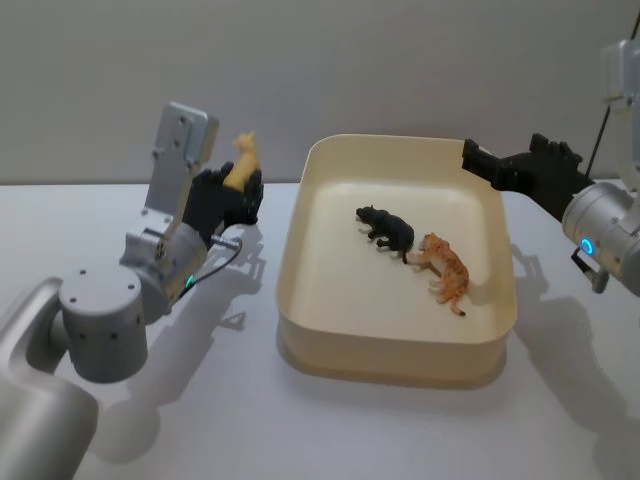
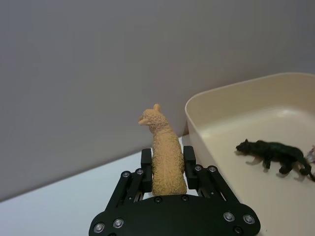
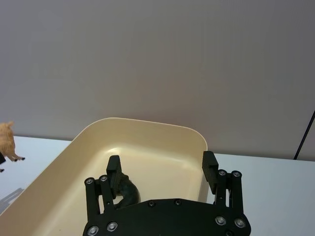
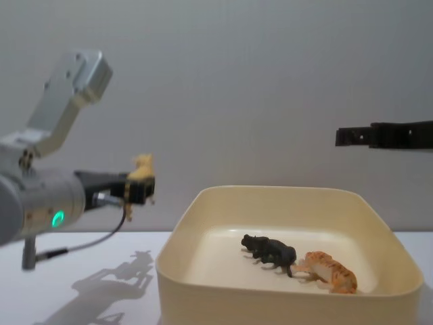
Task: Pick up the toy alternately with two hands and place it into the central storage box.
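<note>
We see the left gripper closed on a small tan llama toy, its two black fingers pressing the toy's flanks while the head and neck stick out past the fingertips. In the head view this gripper hangs above the tabletop just left of the box, and the llama sits at its far end. From the chest view we see the gripper held well above the tabletop, level with or a little higher than the box rim, with the llama poking up from it; its shadow falls on the white surface below.

The right gripper is open and holds nothing, its fingers spread wide. In the head view it hovers at the box's far right corner, and in the chest view it is high above the box.

The cream box rests on the tabletop between the two arms. Inside it we see a black animal toy near the middle of the floor and an orange striped one just beside it, toward the right; the two look to be touching or nearly so. The llama is outside the box, in the left gripper, in the air.
</note>
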`<control>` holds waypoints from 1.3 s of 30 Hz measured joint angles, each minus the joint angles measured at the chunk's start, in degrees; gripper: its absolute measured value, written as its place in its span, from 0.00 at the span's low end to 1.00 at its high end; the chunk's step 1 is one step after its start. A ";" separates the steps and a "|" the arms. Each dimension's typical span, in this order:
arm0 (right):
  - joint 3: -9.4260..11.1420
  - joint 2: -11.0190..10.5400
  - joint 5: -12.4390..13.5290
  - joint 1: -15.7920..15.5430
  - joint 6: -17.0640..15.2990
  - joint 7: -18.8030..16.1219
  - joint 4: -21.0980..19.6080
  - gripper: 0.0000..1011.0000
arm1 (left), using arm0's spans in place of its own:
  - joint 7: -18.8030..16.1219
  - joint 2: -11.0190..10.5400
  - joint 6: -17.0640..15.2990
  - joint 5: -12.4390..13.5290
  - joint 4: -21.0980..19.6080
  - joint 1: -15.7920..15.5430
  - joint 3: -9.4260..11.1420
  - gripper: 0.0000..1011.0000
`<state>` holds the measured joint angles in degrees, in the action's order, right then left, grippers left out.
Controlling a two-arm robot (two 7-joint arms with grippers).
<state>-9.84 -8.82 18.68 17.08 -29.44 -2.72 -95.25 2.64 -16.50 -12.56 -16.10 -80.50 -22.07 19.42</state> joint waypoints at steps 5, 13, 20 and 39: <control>0.00 0.00 0.00 0.00 0.00 0.00 0.00 0.99 | 2.47 0.11 -0.19 0.48 -1.38 -1.32 -0.38 0.34; 0.00 0.00 0.00 0.00 0.00 0.00 0.00 0.99 | 8.09 0.32 -2.00 0.72 -3.21 -3.57 -0.75 0.34; 0.00 0.00 0.00 0.00 0.00 0.00 0.00 0.99 | 13.57 0.62 -4.17 1.40 -3.67 -5.29 -0.60 0.34; 0.00 0.00 0.00 0.00 0.00 0.00 0.00 0.99 | 23.73 2.17 -6.83 7.44 0.42 -8.68 1.94 0.34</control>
<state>-9.84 -8.82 18.68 17.08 -29.44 -2.72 -95.25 26.38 -14.33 -19.38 -8.66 -80.08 -30.75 21.36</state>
